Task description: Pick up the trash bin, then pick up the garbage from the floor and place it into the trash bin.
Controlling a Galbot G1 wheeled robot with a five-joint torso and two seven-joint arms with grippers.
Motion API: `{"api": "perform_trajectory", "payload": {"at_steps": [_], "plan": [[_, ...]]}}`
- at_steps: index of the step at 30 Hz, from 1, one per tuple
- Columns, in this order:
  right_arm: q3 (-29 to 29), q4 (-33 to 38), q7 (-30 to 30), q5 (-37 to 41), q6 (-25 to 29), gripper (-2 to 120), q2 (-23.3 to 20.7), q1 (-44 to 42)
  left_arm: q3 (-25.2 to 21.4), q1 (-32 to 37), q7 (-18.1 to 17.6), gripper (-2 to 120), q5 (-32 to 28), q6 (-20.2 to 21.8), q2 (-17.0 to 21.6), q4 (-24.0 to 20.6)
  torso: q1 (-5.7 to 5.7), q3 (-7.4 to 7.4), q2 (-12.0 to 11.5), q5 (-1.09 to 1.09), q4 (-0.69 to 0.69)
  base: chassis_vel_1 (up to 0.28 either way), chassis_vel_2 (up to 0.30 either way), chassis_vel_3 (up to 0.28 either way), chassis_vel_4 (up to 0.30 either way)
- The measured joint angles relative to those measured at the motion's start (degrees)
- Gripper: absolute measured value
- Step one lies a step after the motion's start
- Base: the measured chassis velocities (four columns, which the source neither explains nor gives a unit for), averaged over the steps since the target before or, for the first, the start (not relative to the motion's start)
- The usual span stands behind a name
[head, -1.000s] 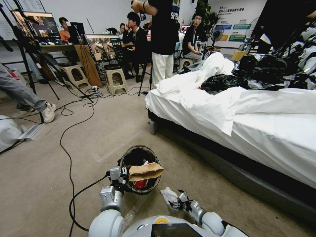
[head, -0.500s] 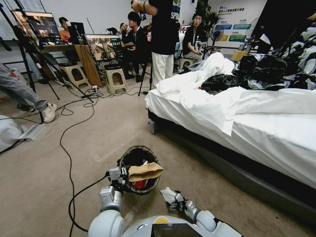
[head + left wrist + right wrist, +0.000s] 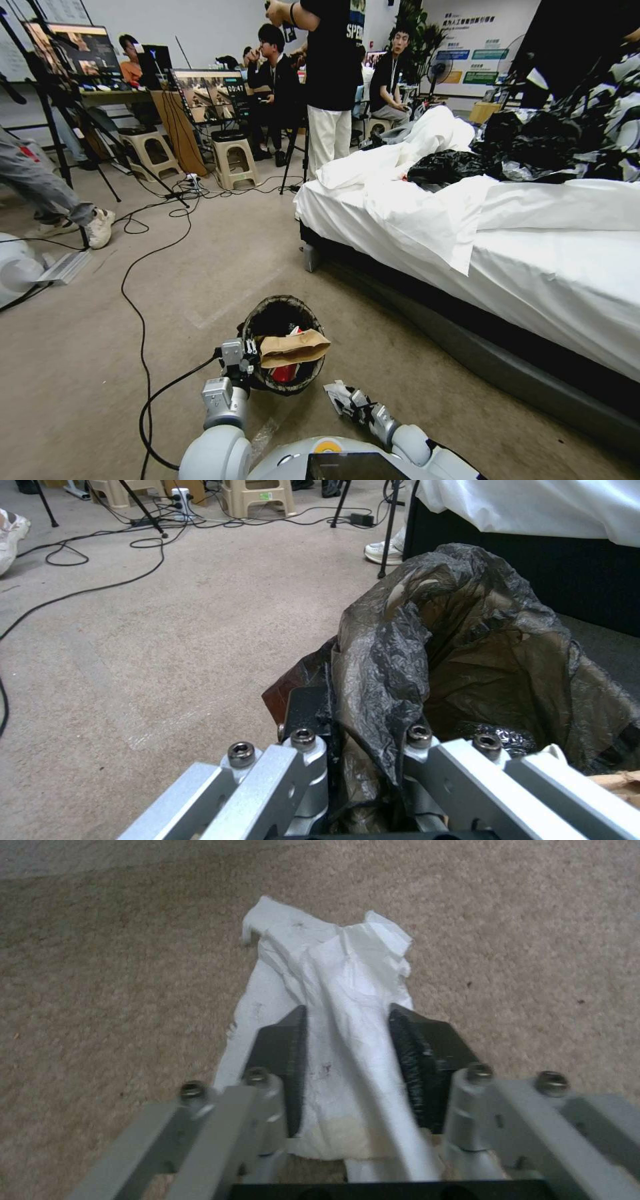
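The trash bin [image 3: 283,313], lined with a crinkled black bag [image 3: 467,645], stands on the carpet just ahead of me. A brown paper bag [image 3: 294,347] and a red packet [image 3: 285,372] sit in it. My left gripper [image 3: 241,355] is shut on the bin's near-left rim, and the left wrist view shows the left gripper [image 3: 360,740] pinching the bag's folded edge. To the right of the bin a crumpled white tissue [image 3: 336,393] lies on the floor. The right gripper [image 3: 348,401] is closing on this garbage. In the right wrist view the tissue [image 3: 333,960] bunches into a ridge between the black pads of the right gripper [image 3: 347,1045].
A bed [image 3: 533,267] with white sheets and black bags on top takes up the right side. A black cable [image 3: 141,333] runs across the carpet on the left. Stools [image 3: 235,160], tripods, screens and people stand at the back. A white device [image 3: 17,267] sits at the far left.
The right gripper has slid a little left onto the tissue and its fingers have closed from spread to partly closed. The bin and left gripper have not moved.
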Motion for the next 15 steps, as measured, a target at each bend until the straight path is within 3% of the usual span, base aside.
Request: {"api": "perform_trajectory", "payload": {"at_steps": [7, 15], "plan": [[0.7, -0.6, -0.6, -0.3, 0.9, 0, 0.2, -0.3, -0.1, -0.1, 0.0, 6, 0.0, 0.0, 0.1, 0.1, 0.00, 0.00, 0.0, 0.00, 0.00, 0.000, 0.000, 0.000, 0.000], [1.1, -1.1, -1.1, -0.5, 1.9, 0, 0.6, 0.1, -0.2, -0.3, 0.0, 6, -0.1, 0.0, 0.2, 0.3, 0.00, 0.00, 0.0, 0.00, 0.00, 0.000, 0.000, 0.000, 0.000]]}}
